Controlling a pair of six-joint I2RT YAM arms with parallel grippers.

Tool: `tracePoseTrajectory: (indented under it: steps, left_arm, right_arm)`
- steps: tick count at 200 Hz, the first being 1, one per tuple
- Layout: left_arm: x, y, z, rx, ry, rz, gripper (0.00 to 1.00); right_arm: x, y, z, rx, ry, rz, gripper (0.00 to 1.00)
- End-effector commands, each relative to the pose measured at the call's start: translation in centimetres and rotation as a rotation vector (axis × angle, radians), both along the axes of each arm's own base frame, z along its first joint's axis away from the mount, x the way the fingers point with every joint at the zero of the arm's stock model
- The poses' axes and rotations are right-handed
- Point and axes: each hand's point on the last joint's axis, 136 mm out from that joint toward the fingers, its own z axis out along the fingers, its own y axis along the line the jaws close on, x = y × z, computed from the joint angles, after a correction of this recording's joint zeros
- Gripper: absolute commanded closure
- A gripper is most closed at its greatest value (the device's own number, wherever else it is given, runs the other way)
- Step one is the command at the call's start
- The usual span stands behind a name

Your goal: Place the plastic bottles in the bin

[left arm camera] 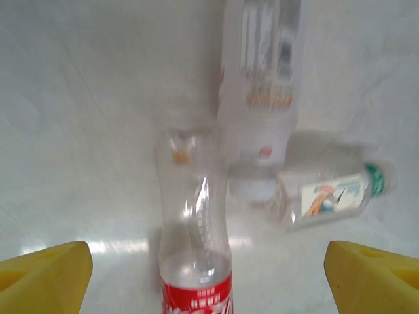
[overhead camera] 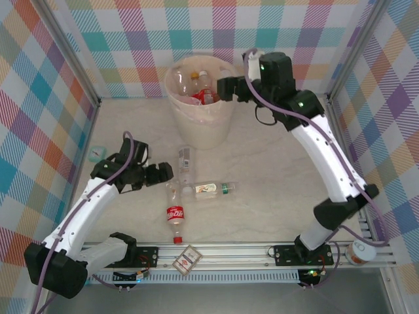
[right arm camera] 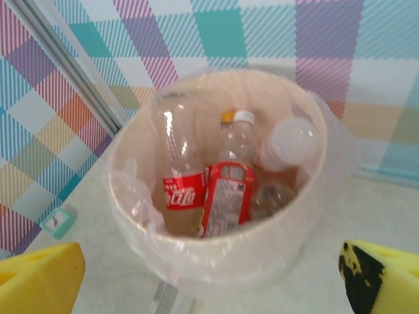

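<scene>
Three plastic bottles lie on the table: a red-labelled one with a red cap (overhead camera: 174, 210), a clear one with a white label (overhead camera: 186, 162) and a green-capped one (overhead camera: 213, 190). My left gripper (overhead camera: 167, 174) hovers open just left of them. In the left wrist view the red-labelled bottle (left arm camera: 194, 216) lies between my spread yellow fingertips (left arm camera: 47, 280), untouched. The beige bin (overhead camera: 200, 121) stands at the back with several bottles (right arm camera: 178, 171) inside. My right gripper (overhead camera: 224, 87) hangs open and empty at its right rim, looking down into the bin (right arm camera: 216, 252).
A small teal object (overhead camera: 98, 154) lies by the left wall. A small printed box (overhead camera: 186, 259) rests on the front rail. A white-lidded jar (overhead camera: 359, 252) stands at the front right. Plaid walls close in the sides and back.
</scene>
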Motion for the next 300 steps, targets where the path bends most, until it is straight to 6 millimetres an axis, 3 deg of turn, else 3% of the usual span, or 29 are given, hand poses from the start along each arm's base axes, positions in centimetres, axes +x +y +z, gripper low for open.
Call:
tracePoseTrajectory:
  steps: [1,55,112,140,188,209,237,268,300]
  left_arm:
    - [-1.8,-2.5,-1.3,-0.147,0.079,-0.025,0.09]
    - [-4.0,-3.4,-7.4,-0.14,0.228,-0.033,0.17]
    - [-4.7,-4.2,-12.0,-0.161,0.307,-0.028,0.32]
    - [-4.2,-3.2,-12.2,-0.088,0.301,-0.022,0.42]
    - [-2.7,-1.3,-9.5,0.041,0.238,-0.021,0.49]
    - [-0.8,0.6,-6.2,0.155,0.157,-0.019,0.49]
    - [3.9,3.9,1.6,0.276,-0.042,0.017,0.49]
    - [10.7,6.3,14.0,0.298,-0.356,0.083,0.52]
    - [16.8,3.7,26.4,0.156,-0.713,0.07,0.56]
  right_arm:
    - [-0.9,-2.2,-2.2,0.013,0.047,-0.071,0.01]
    - [-2.9,-6.0,-6.6,0.034,0.147,-0.151,0.01]
    - [-2.3,-7.0,-9.7,0.011,0.21,-0.179,0.01]
    - [-2.2,-7.2,-10.3,0.003,0.223,-0.184,0.01]
    - [-2.4,-8.2,-10.0,0.009,0.211,-0.202,0.01]
    - [-2.8,-8.6,-9.8,0.004,0.209,-0.206,0.01]
    - [-3.4,-9.2,-10.2,0.005,0.221,-0.215,0.01]
    - [-3.6,-7.9,-10.8,0.069,0.245,-0.154,0.0]
    - [-3.0,-5.7,-10.7,0.153,0.26,-0.079,0.0]
